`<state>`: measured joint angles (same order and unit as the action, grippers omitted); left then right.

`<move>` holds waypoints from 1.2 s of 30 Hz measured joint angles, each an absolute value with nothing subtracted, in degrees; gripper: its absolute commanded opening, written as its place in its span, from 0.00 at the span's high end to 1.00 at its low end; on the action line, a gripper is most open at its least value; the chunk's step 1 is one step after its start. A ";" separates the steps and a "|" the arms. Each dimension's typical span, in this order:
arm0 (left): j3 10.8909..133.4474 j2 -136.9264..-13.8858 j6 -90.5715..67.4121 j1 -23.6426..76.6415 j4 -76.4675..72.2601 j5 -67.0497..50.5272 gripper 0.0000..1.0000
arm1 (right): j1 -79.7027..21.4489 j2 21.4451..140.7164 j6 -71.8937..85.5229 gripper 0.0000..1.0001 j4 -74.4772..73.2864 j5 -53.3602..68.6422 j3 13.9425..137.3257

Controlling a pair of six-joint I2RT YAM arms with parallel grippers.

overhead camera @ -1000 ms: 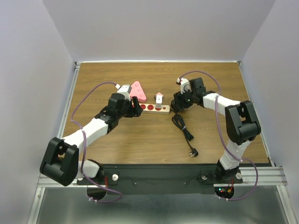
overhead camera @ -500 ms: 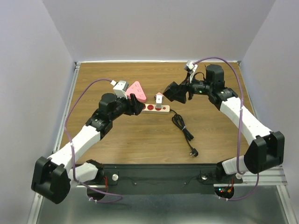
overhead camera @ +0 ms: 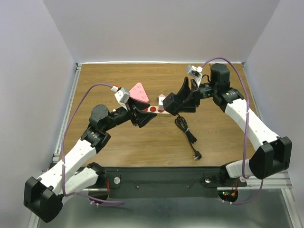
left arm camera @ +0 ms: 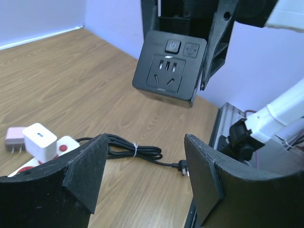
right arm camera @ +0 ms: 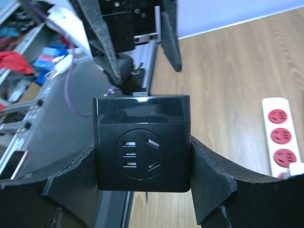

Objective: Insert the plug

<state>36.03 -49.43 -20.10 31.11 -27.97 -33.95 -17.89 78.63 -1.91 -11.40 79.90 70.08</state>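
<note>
My biggest worry is the black socket cube (right arm camera: 141, 142), which my right gripper (overhead camera: 176, 102) pinches by its sides, raised near the end of the power strip (overhead camera: 153, 109). If I lower it here, the cable (overhead camera: 186, 129) that runs from the power strip could catch on it, drag the plug (overhead camera: 197, 155) or twist the cube in my grip. My left gripper (left arm camera: 145, 152) is spread wide and empty, facing the cube. The plug lies flat on the table (overhead camera: 137, 145), well apart from both grippers, nearer my bases
</note>
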 measured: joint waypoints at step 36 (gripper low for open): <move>42.04 -62.48 -24.21 40.84 -39.20 -36.67 0.84 | -22.09 79.31 -2.09 1.00 -11.35 85.36 68.88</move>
<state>42.04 -62.48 -24.21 40.84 -39.20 -36.67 -22.09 79.31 -2.09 -11.35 85.36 68.88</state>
